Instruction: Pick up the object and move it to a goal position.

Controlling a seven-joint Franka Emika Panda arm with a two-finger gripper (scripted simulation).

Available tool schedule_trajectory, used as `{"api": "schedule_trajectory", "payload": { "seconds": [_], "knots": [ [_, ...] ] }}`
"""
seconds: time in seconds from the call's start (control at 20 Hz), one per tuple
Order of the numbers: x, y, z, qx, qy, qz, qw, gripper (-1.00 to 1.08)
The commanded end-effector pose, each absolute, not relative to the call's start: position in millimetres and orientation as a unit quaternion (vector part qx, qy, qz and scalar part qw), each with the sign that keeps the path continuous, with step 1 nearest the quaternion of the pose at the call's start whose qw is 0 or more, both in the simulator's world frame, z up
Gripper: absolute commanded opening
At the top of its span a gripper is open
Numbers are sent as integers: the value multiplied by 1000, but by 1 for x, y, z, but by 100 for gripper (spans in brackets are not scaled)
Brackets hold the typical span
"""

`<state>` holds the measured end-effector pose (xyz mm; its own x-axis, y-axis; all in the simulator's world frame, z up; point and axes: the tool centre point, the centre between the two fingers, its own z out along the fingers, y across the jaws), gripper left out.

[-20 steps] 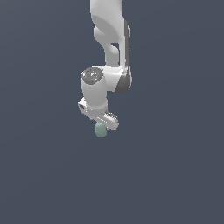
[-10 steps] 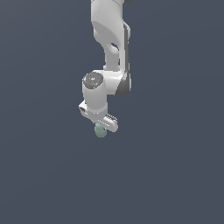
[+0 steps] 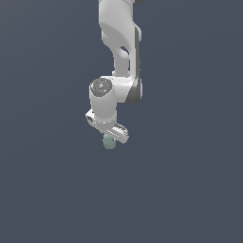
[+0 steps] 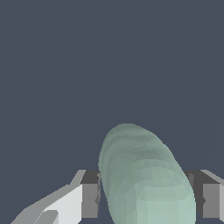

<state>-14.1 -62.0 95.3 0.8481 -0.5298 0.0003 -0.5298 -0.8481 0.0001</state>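
Note:
The object (image 3: 109,142) is a small pale teal-green rounded oblong lump. In the exterior view it pokes out just below the white gripper (image 3: 111,137), near the middle of the picture. In the wrist view the object (image 4: 146,179) fills most of the space between the two fingers (image 4: 89,199), whose grey pads stand on either side of it. The gripper is open around the object. The white arm reaches down from the top of the exterior view and hides the upper part of the object.
A plain dark blue-grey surface (image 3: 190,190) lies all around in both views. No other object shows.
The arm and gripper have stayed almost in place. The gripper is still open.

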Motion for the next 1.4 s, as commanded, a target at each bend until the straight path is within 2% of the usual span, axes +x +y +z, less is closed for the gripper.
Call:
{"api": "schedule_trajectory", "payload": {
  "seconds": [0.0,0.45,1.35],
  "knots": [
    [-14,-58,99,961,-275,0,0,-100],
    [-15,-15,144,961,-275,1,0,-100],
    [-15,141,308,961,-276,1,1,-100]
  ]
}}
